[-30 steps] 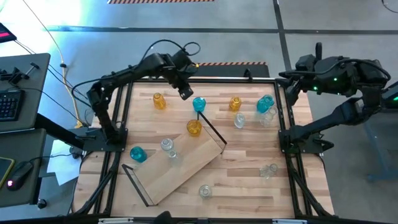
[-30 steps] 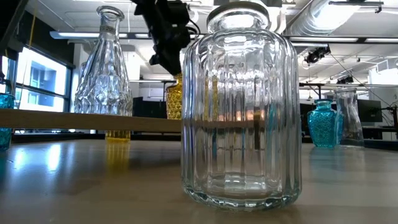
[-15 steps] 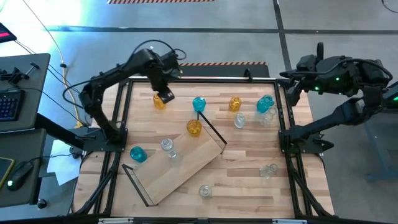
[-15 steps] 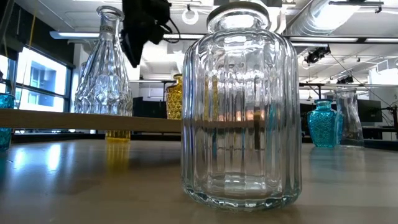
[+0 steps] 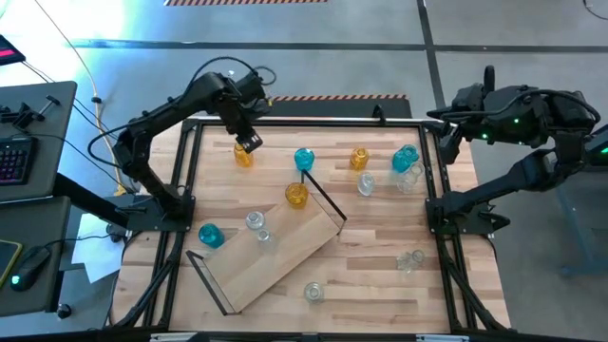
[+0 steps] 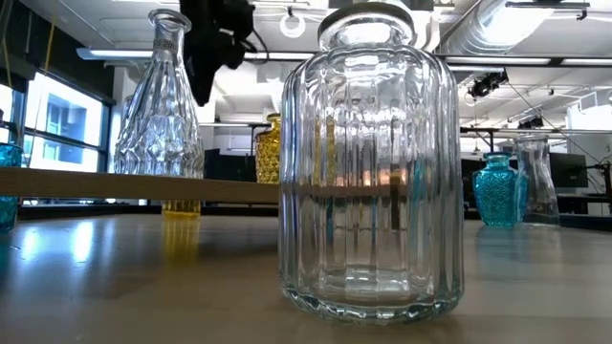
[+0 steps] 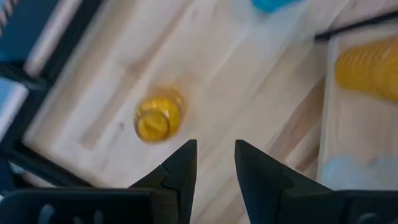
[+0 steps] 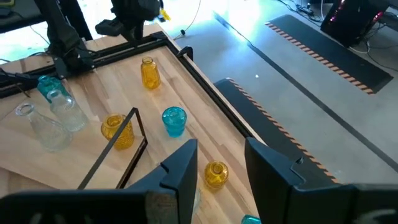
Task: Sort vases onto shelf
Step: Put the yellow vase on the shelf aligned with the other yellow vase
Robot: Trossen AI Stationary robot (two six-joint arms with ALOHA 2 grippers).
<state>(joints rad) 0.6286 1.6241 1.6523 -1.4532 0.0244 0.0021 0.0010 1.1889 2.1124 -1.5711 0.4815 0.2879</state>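
Note:
Several small clear, amber and teal glass vases stand scattered on the wooden table. The shelf, a light-wood board with black wire frames at its ends, lies slantwise on the table. One amber vase stands on its far end. My left gripper hangs open and points down, just above and beside the amber vase at the far left; in the left wrist view that vase stands upright beyond the open fingertips. My right gripper waits open, raised off the table's right edge.
A teal vase, an amber vase and a teal and clear group stand along the far side. Clear vases and a teal vase stand by the shelf's left. A clear vase fills the low view.
My left gripper has swung from beside the middle teal vase toward the table's left edge, rising a little and tipping until it points straight down above the far-left amber vase. No vase has moved.

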